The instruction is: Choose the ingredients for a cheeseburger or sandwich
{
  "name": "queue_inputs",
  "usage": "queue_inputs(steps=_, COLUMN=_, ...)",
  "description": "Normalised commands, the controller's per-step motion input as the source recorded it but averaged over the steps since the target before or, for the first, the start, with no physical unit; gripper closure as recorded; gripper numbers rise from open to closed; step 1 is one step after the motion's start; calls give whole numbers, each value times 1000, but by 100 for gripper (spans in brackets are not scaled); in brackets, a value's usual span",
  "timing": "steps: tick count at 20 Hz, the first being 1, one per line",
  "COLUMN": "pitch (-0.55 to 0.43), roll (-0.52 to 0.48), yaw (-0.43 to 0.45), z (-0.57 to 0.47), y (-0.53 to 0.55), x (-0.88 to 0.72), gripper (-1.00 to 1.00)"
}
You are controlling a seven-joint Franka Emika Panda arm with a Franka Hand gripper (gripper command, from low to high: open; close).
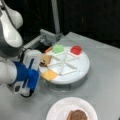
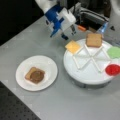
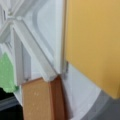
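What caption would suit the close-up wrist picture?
Wrist view over the white divided tray: yellow cheese square, tan bread square, green lettuce.

A grey table [image 2: 75, 105] is carrying a white tray [image 2: 87, 75] just beside the gripper [image 2: 67, 33] and a plate [image 2: 47, 67] farther off.

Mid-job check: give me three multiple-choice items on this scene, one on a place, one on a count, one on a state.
1. Where is the brown round patty?
A. in the tray
B. on the tan bread square on the white paper plate
C. in the gripper

2. How many pieces lie in the white divided round tray?
A. two
B. four
C. six

3. The gripper is
A. beside the tray near the yellow cheese square
B. over the plate
C. out of sight

Answers: 1 B, the patty tops the bread on the plate. 2 B, cheese, bread, green lettuce, red disc. 3 A, it hangs at the tray's edge.
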Motion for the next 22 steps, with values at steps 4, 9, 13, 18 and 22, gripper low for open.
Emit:
queue_inputs(steps=4, pitch=-67, roll=476, yaw=159, z=-104, y=-357, x=216, gripper=-100)
queue_inputs(steps=9, pitch=-67, roll=444, yaw=155, z=-104, y=-327, x=270, gripper=-100)
queue_inputs(steps=13, pitch=-60, roll=382, yaw=182, z=-148, y=-304, x=302, gripper=-100)
queue_inputs(steps=18, pitch=-68, roll=363, yaw=138, z=-166, y=-257, x=350, gripper=-100)
queue_inputs(steps=22, pitch=-82, roll=369, yaw=103, z=-155, y=-179, x=392, gripper=-100)
